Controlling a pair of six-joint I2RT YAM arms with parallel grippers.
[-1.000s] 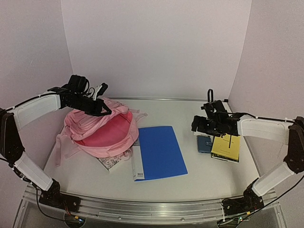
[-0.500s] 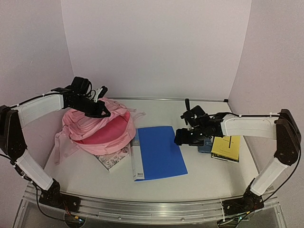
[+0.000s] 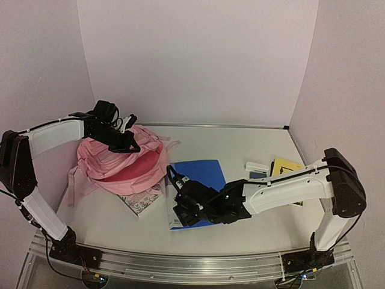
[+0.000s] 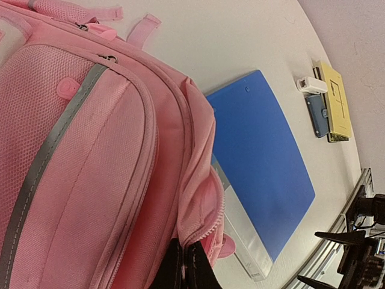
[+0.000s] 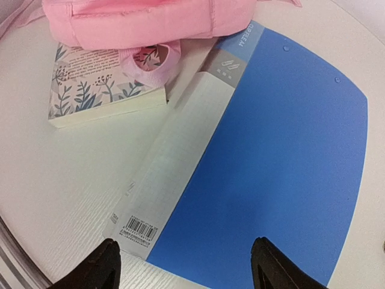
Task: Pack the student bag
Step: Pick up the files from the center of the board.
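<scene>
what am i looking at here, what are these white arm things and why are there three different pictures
It is a robot: a left arm and a right arm bolted at the near edge of a table, each ending in a two-finger gripper. The wide picture comes from a fixed camera above and behind them; the other two come from cameras on the wrists. On the table lie a pink student bag, a blue folder, a floral notebook partly under the bag, a yellow book, a small white item and a small dark blue item. The left gripper is shut on the bag's open rim. The right gripper hangs open over the folder, holding nothing.
</scene>
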